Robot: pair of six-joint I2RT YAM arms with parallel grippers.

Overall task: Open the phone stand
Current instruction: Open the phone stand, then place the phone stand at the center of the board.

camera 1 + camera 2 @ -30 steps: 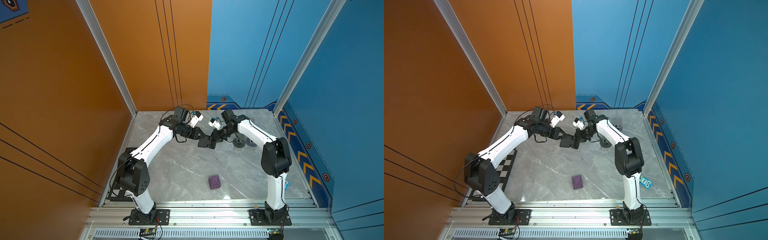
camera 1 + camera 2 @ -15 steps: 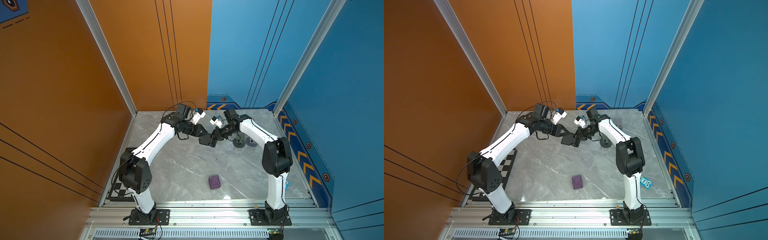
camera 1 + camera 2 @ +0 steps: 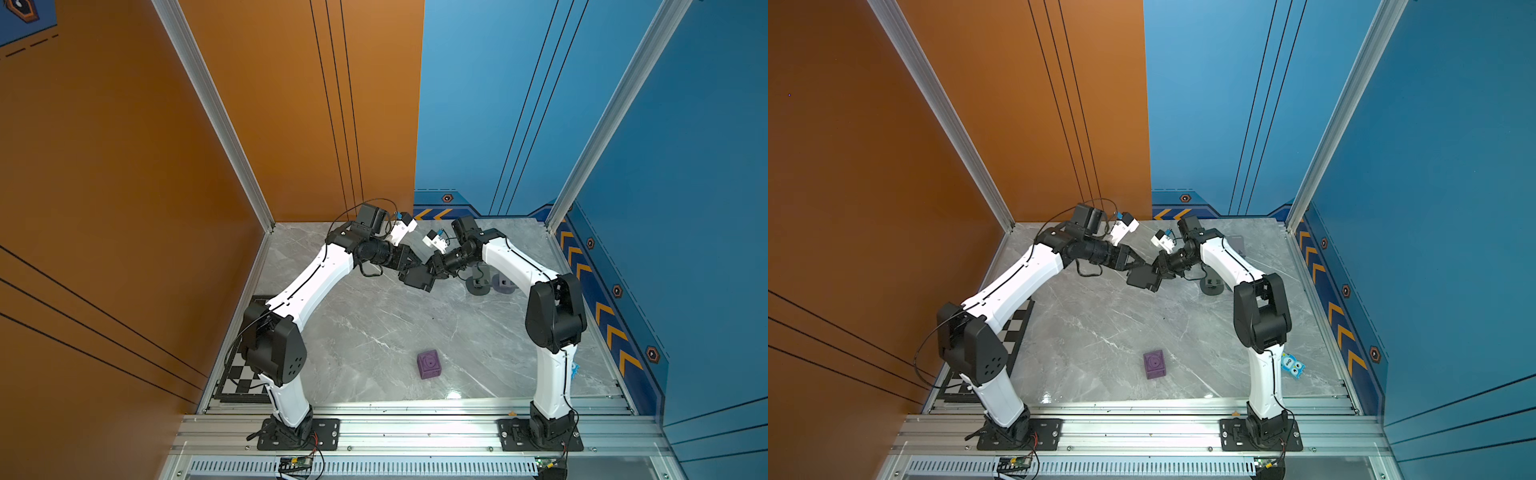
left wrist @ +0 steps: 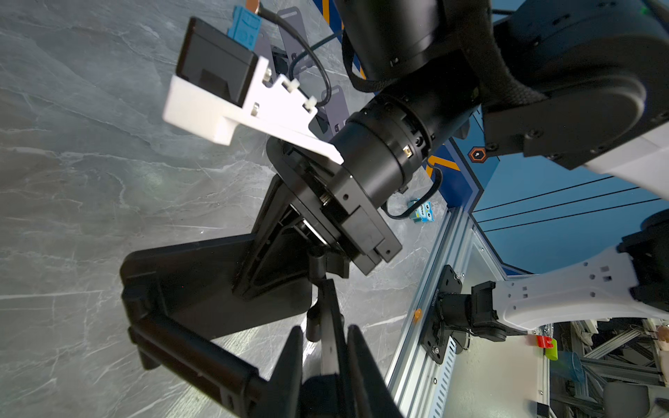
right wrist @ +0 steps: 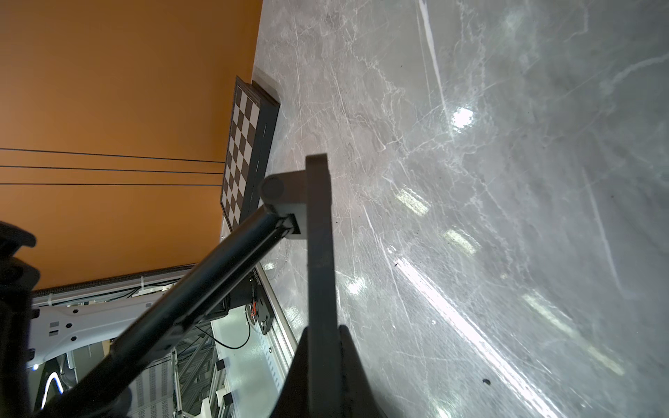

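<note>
A grey marble table (image 3: 374, 332) sits between an orange wall (image 3: 124, 166) and a blue wall (image 3: 685, 166). Over its far middle, lifted clear of the surface, the black stand (image 3: 419, 277) hangs between the two arms in both top views. The left gripper (image 4: 325, 331) is pinched narrow on one thin plate of the stand, which appears edge-on in the left wrist view. The right gripper (image 5: 324, 327) is clamped tight on the other plate. The plates are joined by a hinged bar and stand at an angle, partly unfolded. A purple cube (image 3: 429, 364) lies near the table's front, well apart from the stand. A checkerboard (image 3: 245, 378) lies by the orange wall, and a blue owl toy (image 3: 1292, 365) sits near the right arm's base.
</note>
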